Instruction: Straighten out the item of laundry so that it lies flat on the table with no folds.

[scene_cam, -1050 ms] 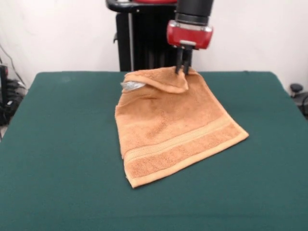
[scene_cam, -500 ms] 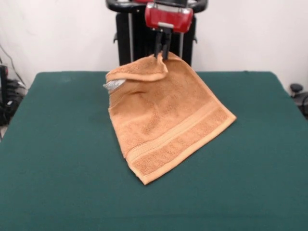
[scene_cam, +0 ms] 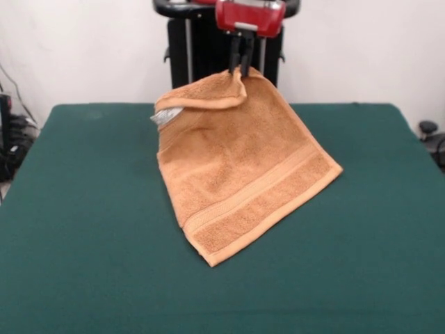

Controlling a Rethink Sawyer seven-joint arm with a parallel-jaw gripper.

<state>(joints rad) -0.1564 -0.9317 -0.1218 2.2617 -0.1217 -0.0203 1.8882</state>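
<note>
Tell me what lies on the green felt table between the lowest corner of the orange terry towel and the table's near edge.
Nothing: in the front view that stretch of dark green felt table is bare below the orange terry-cloth towel's lowest corner.

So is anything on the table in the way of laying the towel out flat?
Nothing visible. The gripper is shut on the towel at its lifted far corner, and the green table around it shows only bare felt.

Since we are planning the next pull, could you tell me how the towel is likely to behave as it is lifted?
Probably floppy: the towel sags from the end effector pinching its far edge. Its folded-over flap may stay doubled unless shaken. The terry cloth likely drags on the table rather than sliding freely.
</note>
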